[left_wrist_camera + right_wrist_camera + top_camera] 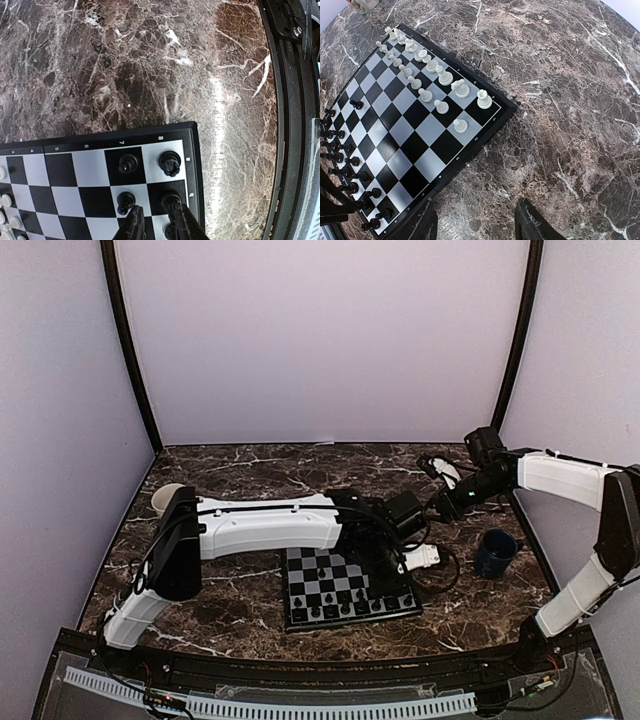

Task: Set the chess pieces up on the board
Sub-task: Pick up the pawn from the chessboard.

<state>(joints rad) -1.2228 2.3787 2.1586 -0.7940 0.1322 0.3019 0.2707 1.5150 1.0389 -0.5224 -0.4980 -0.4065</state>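
Step, by judgement: placing black ranks. Left claw (156, 220) low over board (150, 132) corner, fingers slightly parted, nothing pinched. Black piece (171, 200) stands at one fingertip, neighbour pieces (126, 200) close by.

Right claw (480, 227) spread wide, empty, above tabletop (150, 65) beside board's white side. White pieces (427, 62) in two rows there.

Next move likely calls for straight lift, no sideways brush.

Board sits mid-tabletop, before arm bases. Tabletop dark brown marble, white veins. Blue mug (495, 552) right of board. Pale walls (320, 330), dark corner posts.
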